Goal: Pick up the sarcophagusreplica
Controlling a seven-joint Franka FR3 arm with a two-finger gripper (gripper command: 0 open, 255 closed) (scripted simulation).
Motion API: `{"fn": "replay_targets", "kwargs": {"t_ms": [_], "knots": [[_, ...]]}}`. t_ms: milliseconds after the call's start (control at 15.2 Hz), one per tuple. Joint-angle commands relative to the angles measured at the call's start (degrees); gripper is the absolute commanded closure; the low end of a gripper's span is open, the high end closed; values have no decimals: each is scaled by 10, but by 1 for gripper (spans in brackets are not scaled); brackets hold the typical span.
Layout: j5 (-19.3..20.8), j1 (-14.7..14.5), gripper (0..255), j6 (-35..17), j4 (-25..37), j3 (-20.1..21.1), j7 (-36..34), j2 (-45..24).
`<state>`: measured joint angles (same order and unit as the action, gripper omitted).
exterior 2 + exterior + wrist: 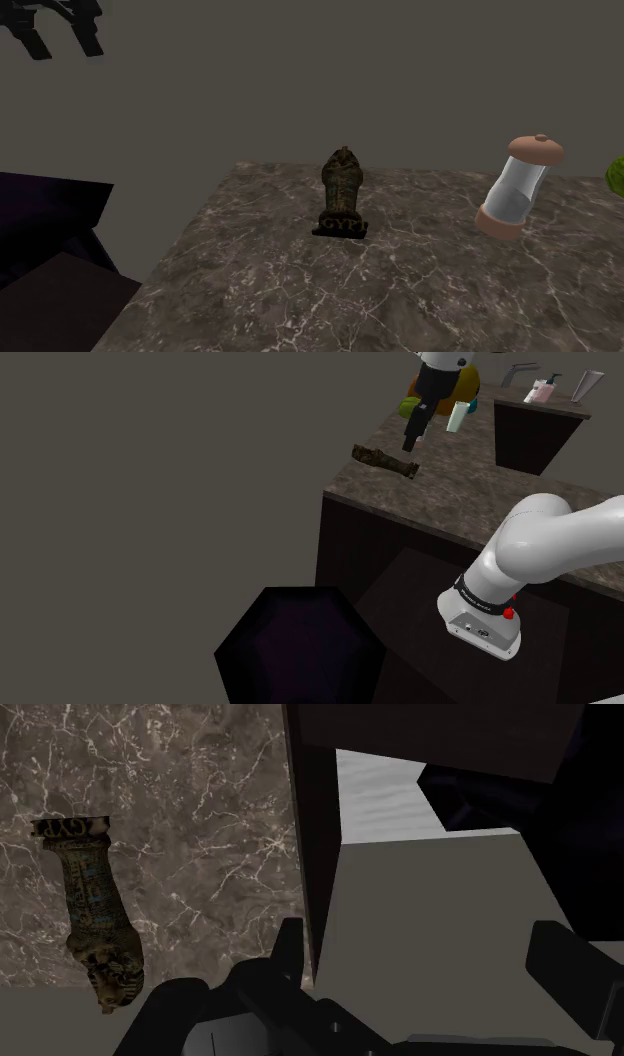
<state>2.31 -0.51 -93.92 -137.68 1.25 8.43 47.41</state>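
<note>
Looking at the gripper (430, 979) first, its fingers are spread wide with nothing between 'em, and the one sarcophagus replica (95, 919) lies flat on the marble counter (200, 804) off past one finger's outer side, long axis roughly along the counter edge, just one arm around.

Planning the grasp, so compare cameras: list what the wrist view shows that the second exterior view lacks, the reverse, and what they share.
Wrist: the counter's dark side wall and a grey surface beyond. Second exterior: a pale jar with brownish cap, a green object at the right edge. Both: the sarcophagus replica, the marbled countertop, the black hand.
</note>
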Motion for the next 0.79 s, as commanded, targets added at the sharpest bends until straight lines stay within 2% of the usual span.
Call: {"fn": "replay_targets", "kwargs": {"t_ms": [0, 396, 726], "knots": [[0, 0, 0, 0, 0, 0, 0, 0], [42, 24, 0, -90, -51, -69, 69, -23], [72, 42, 0, -172, -73, -129, 126, -68]]}}
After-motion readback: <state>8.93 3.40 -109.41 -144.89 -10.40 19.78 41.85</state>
